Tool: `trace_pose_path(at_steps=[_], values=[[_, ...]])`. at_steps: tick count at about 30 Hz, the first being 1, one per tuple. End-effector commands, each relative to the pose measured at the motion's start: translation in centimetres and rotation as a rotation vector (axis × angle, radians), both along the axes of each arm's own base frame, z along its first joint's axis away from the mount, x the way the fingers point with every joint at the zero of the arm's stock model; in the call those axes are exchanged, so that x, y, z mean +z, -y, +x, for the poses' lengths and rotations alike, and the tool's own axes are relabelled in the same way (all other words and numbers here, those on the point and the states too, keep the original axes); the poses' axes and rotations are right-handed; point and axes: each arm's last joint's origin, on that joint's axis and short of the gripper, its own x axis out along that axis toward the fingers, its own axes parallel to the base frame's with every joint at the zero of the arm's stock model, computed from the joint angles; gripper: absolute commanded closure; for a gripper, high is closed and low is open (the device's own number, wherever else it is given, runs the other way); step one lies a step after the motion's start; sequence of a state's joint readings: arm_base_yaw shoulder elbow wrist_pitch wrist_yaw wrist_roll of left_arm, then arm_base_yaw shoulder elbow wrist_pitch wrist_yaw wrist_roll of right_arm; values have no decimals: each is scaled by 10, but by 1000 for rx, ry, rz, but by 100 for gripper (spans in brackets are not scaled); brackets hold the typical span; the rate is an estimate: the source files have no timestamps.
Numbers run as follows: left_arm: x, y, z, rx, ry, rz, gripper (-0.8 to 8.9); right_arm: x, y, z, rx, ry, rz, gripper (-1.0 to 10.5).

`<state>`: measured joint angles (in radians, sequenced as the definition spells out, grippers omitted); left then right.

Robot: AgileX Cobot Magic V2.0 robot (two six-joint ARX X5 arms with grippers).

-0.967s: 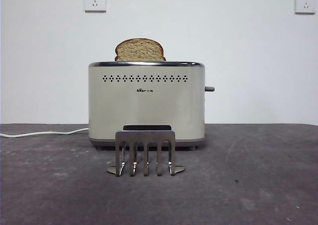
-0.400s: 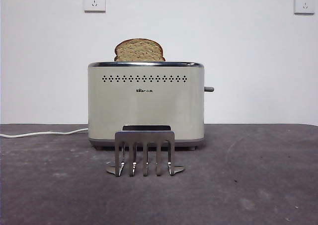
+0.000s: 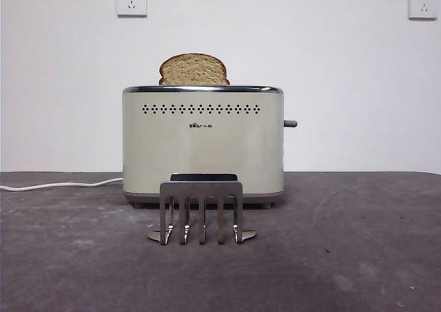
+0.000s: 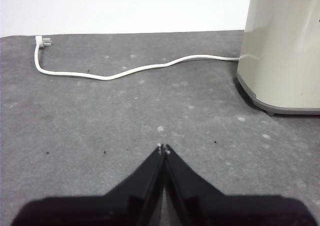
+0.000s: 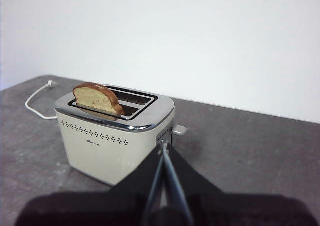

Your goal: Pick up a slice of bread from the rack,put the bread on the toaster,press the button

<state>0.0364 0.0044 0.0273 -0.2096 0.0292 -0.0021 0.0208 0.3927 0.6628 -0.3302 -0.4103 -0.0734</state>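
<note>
The slice of bread (image 3: 193, 69) stands in a slot of the cream toaster (image 3: 202, 143), its rounded top sticking out above the chrome top; it also shows in the right wrist view (image 5: 97, 98). The grey lever button (image 3: 290, 123) sticks out of the toaster's right side, high up. The metal rack (image 3: 201, 211) stands empty in front of the toaster. My right gripper (image 5: 163, 145) is shut and empty, raised off the toaster's (image 5: 115, 133) button (image 5: 178, 130) end. My left gripper (image 4: 163, 148) is shut and empty, low over the table beside the toaster (image 4: 282, 51).
A white power cord (image 3: 58, 184) runs left from the toaster across the dark grey table; its plug (image 4: 42, 41) lies loose. Two white wall sockets (image 3: 131, 1) are on the wall behind. Neither arm shows in the front view.
</note>
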Motion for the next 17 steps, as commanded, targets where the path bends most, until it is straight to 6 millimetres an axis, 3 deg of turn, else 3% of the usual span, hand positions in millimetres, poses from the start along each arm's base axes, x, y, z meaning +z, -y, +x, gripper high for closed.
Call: trace_pose_path(at_steps=[1,10,17], values=[[-4,0,0,4,-16,-10,817,-43,1,6,-35,-3,29,946],[-4,0,0,4,-16,-10,817,-121,5,6,-189,-15,77,946],[-4,0,0,4,-16,-10,817,-157,5,6,-192,-74,99,946]])
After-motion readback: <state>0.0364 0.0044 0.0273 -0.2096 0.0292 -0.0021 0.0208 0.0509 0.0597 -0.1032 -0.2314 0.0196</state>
